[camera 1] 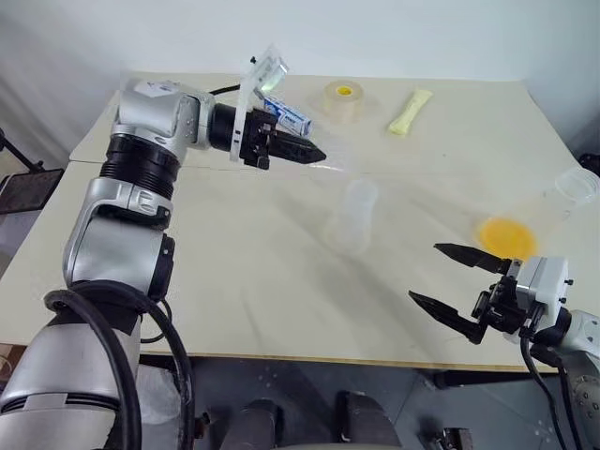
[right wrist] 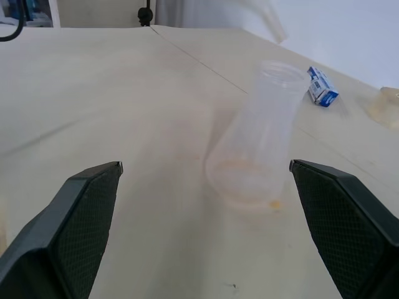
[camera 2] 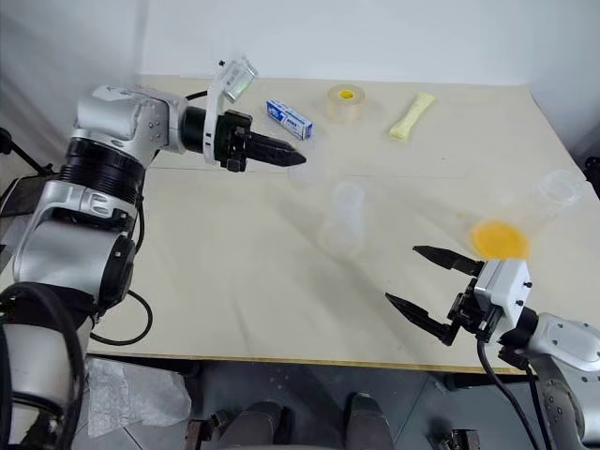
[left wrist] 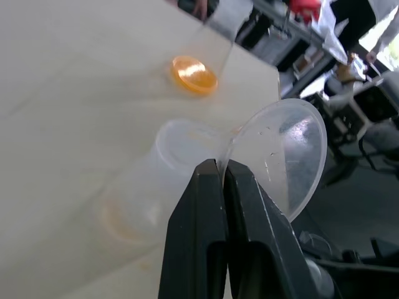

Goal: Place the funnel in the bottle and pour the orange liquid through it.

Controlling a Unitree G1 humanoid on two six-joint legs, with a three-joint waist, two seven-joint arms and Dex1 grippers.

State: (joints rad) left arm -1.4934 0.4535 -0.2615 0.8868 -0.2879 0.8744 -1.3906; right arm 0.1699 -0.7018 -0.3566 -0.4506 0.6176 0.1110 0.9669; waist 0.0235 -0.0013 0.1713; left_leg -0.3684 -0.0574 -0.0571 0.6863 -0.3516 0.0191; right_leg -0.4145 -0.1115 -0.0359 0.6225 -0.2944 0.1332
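Left pincer [left wrist: 221, 171] is clamped on the funnel [left wrist: 280, 156] rim, up above the desk [camera 1: 281, 300] beside the bottle [camera 1: 356, 216]. Right pincer [camera 1: 459, 286] gapes empty. Best now: tip the spout down, centre it over the mouth, lower gently. Orange liquid [camera 1: 506, 234] waits in its cup.

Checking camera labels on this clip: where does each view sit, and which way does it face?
Left and right eye: on the head, looking down over the table; both arms show.
Left wrist: along the shut left gripper pinching the funnel, towards the bottle.
Right wrist: between the open right gripper fingers, facing the bottle.
Every view shares the bottle.
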